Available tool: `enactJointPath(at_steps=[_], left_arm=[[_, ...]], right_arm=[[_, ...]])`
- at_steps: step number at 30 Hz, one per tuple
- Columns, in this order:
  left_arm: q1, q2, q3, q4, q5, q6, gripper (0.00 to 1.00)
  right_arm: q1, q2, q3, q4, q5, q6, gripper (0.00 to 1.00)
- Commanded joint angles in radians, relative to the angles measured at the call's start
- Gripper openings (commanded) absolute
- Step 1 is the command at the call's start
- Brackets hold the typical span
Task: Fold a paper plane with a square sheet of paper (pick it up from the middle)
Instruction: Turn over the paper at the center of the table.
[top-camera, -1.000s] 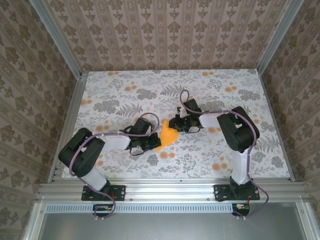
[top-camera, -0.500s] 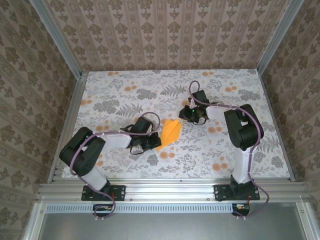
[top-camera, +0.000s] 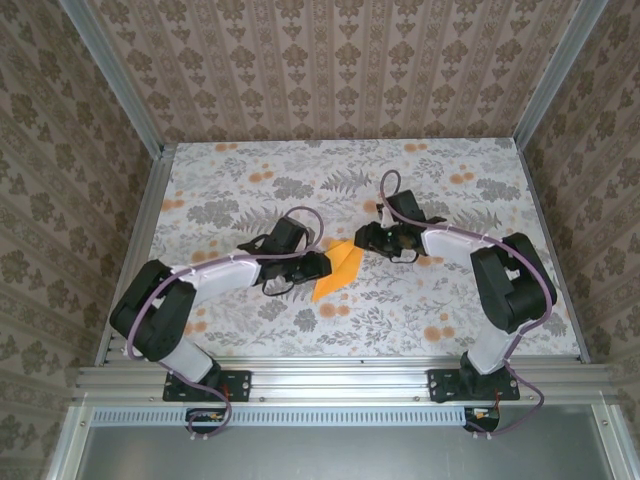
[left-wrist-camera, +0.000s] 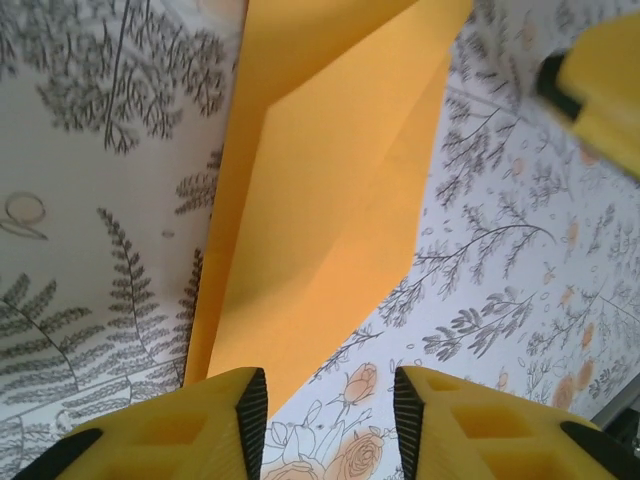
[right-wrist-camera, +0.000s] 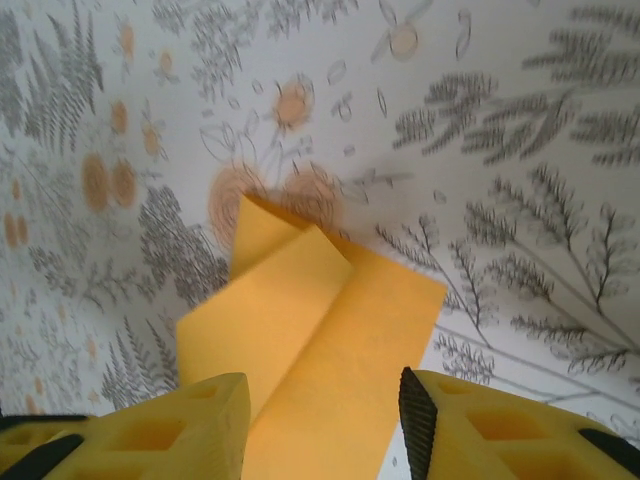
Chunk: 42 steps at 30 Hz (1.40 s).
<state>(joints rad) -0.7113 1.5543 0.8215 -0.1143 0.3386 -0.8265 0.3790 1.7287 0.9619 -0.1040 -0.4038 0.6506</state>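
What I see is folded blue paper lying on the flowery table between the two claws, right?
Not blue: the top view shows the folded paper is orange-yellow, lying on the flowery table between the left claw and the right claw.

Both arms stretch low and inward, the left gripper (top-camera: 317, 266) and right gripper (top-camera: 362, 238) nosing close together, each with jaws parted

table (top-camera: 250, 190): floral cloth, grey ferns, orange blooms; walls (top-camera: 330, 70): patterned beige; frame (top-camera: 340, 380): aluminium rails
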Motion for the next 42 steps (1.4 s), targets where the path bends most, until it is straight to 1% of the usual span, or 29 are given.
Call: enactJointPath(at_steps=[1,7,12,17,22,27,29,31,35,38,39,41,42], left_arm=[[0.011,-0.008,0.012,-0.052,-0.045,0.037,0.43],[0.025,-0.001,0.001,-0.040,-0.086,0.003,0.49],[0.036,-0.003,-0.020,-0.028,-0.095,-0.015,0.55],[0.051,-0.009,-0.030,-0.033,-0.106,-0.023,0.57],[0.075,-0.020,-0.035,-0.051,-0.128,-0.030,0.60],[0.120,-0.042,-0.039,-0.061,-0.147,-0.027,0.66],[0.142,-0.054,-0.035,-0.067,-0.156,-0.020,0.68],[0.165,-0.067,-0.021,-0.097,-0.184,0.007,0.72],[0.208,-0.093,0.033,-0.197,-0.267,0.081,0.81],[0.245,-0.133,0.048,-0.226,-0.317,0.122,0.90],[0.271,-0.146,0.047,-0.232,-0.326,0.132,0.93],[0.315,-0.172,0.045,-0.238,-0.326,0.143,0.99],[0.338,-0.186,0.044,-0.244,-0.319,0.144,1.00]], right_arm=[[0.026,0.001,-0.020,0.056,-0.038,0.054,0.48],[0.069,0.090,0.012,0.144,-0.099,0.136,0.48],[0.102,0.133,0.062,0.107,-0.080,0.155,0.47],[0.123,0.170,0.079,0.130,-0.098,0.185,0.44],[0.136,0.197,0.086,0.179,-0.121,0.223,0.35],[0.142,0.193,0.095,0.156,-0.102,0.205,0.15],[0.141,0.165,0.110,0.098,-0.070,0.161,0.10],[0.141,0.121,0.137,-0.009,-0.019,0.092,0.07],[0.143,0.022,0.200,-0.223,0.095,-0.064,0.06],[0.152,-0.025,0.255,-0.366,0.208,-0.185,0.06],[0.157,-0.033,0.277,-0.412,0.260,-0.223,0.06],[0.173,-0.035,0.319,-0.492,0.363,-0.287,0.06],[0.184,-0.029,0.342,-0.525,0.416,-0.315,0.06]])
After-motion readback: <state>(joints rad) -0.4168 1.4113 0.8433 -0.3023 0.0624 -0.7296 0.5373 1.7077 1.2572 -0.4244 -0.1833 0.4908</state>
